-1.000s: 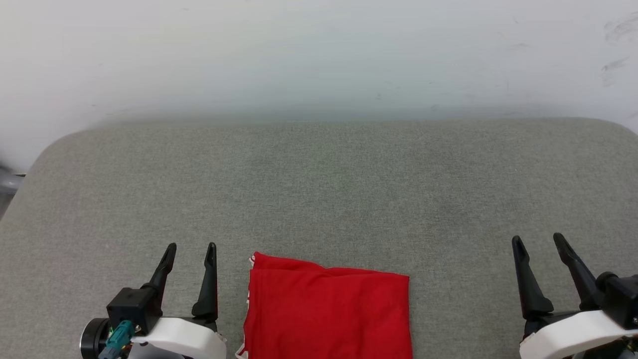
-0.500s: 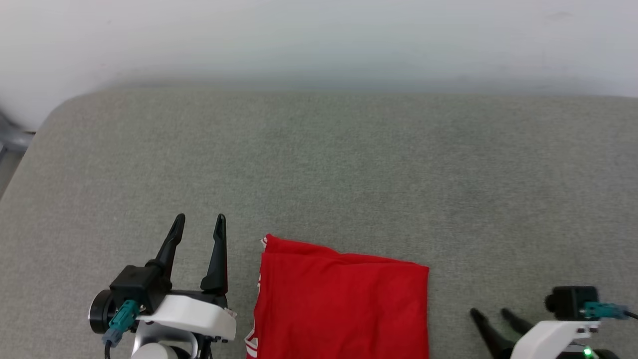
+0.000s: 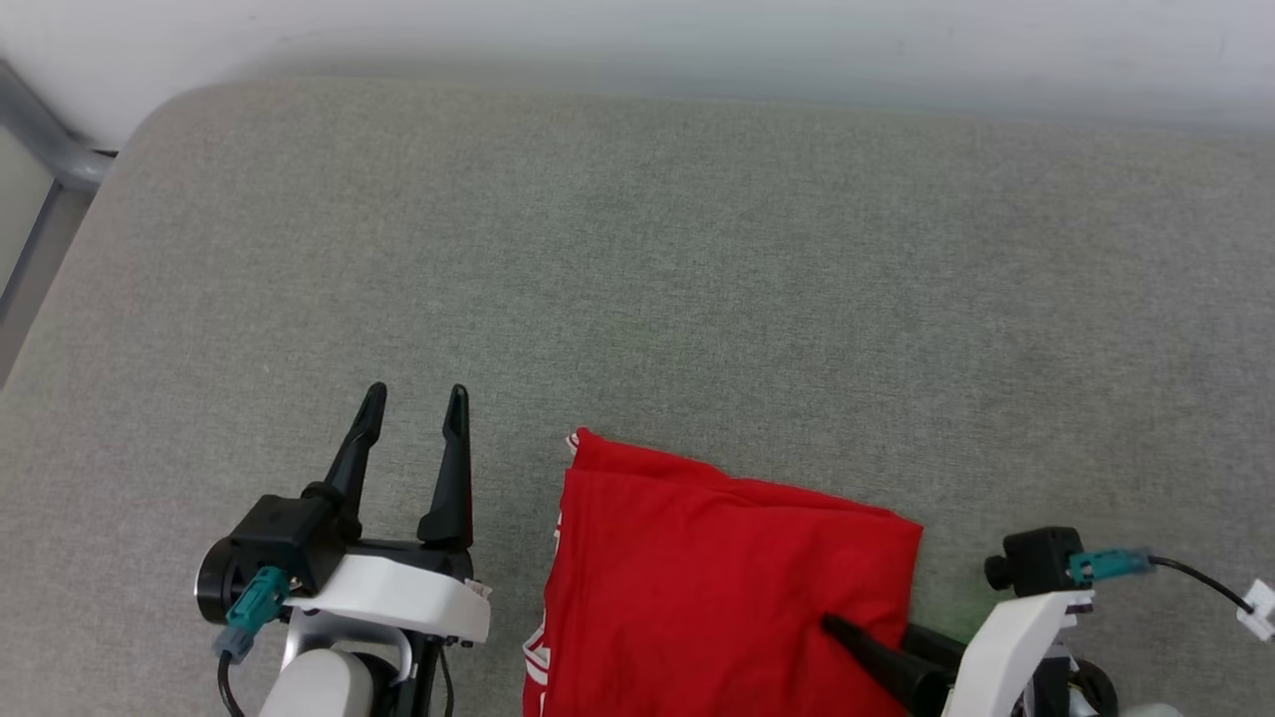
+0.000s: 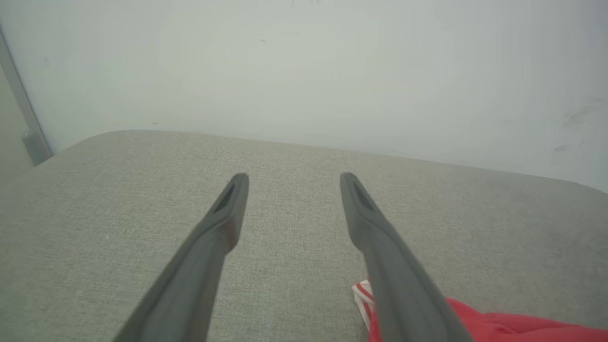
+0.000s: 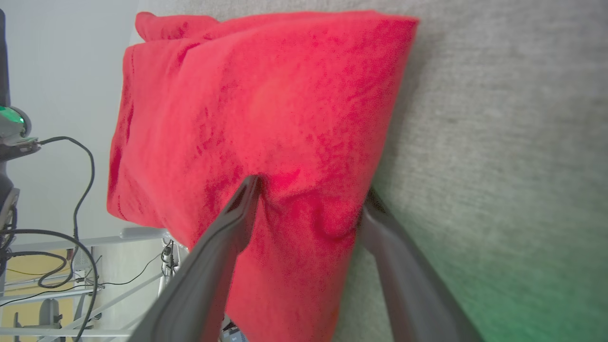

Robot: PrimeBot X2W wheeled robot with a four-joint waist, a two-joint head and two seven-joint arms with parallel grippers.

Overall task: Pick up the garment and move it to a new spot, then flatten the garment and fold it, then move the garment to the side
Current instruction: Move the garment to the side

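The garment (image 3: 697, 578) lies folded into a red rectangle at the near edge of the grey cushioned surface (image 3: 697, 249), with white-and-red striped trim showing at its left edge (image 4: 363, 297). My left gripper (image 3: 415, 396) stands open just left of it, fingers pointing away and nothing between them (image 4: 294, 178). My right gripper (image 3: 872, 629) reaches in from the right, open, straddling the garment's right edge (image 5: 311, 190). One finger (image 5: 237, 213) rests on top of the red cloth (image 5: 266, 104). The other finger (image 5: 394, 256) sits at the edge, beside or under it.
A pale wall rises behind the cushioned surface. A grey metal bar (image 3: 40, 129) stands at the far left corner. Black cables (image 5: 80, 190) and frame parts hang beyond the near edge. Bare grey fabric stretches ahead and to both sides of the garment.
The head camera has tilted down and shifted. My right gripper has swung from pointing forward at the right to pointing left, its fingers now over the garment's right edge. The left gripper holds its pose.
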